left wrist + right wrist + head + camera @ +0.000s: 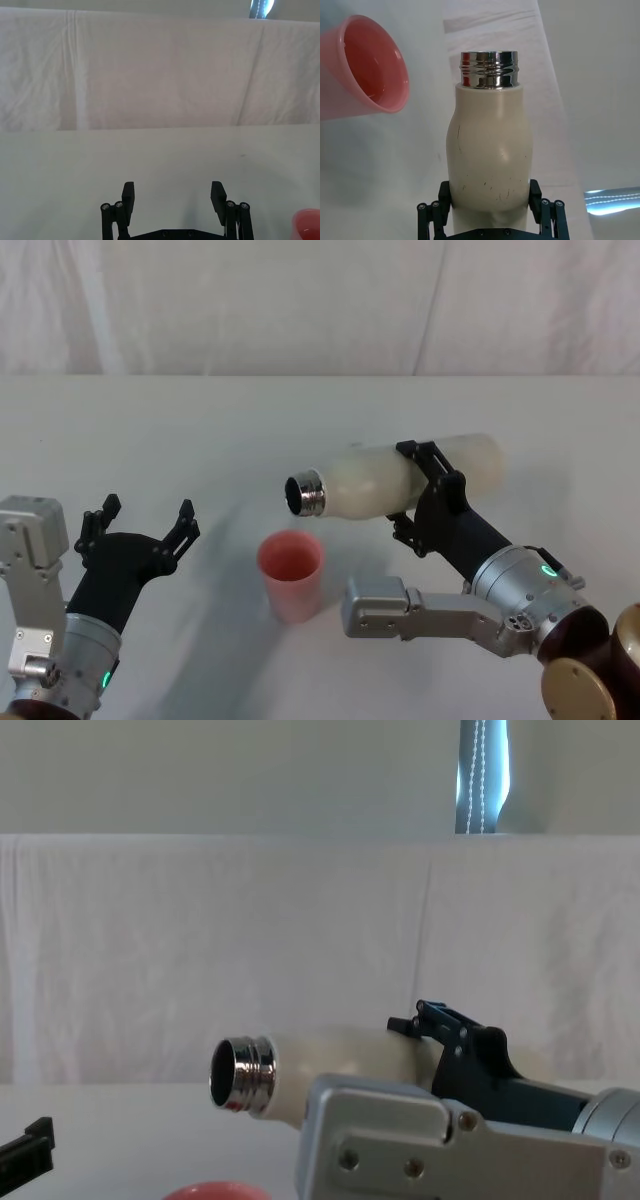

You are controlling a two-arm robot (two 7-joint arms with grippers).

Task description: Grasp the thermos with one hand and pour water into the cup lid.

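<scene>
Right hand [425,495] grips the thermos [400,478] around its middle and holds it on its side, up off the white surface [200,430]. Its shiny neck points past the hand, just above the pink cup lid standing upright below. Left hand [140,525] waits open wide, well apart.

Matt cream thermos [489,150], shiny chrome neck [489,69]

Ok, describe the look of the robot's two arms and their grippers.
Both match: the left gripper and right gripper have black linkage fingers with blocky tips on tapered black bases. Behind each sits a silver-grey cylindrical wrist with a small green light. A grey boxy module is mounted beside each wrist, and the right arm ends in brown-and-gold joints.
</scene>
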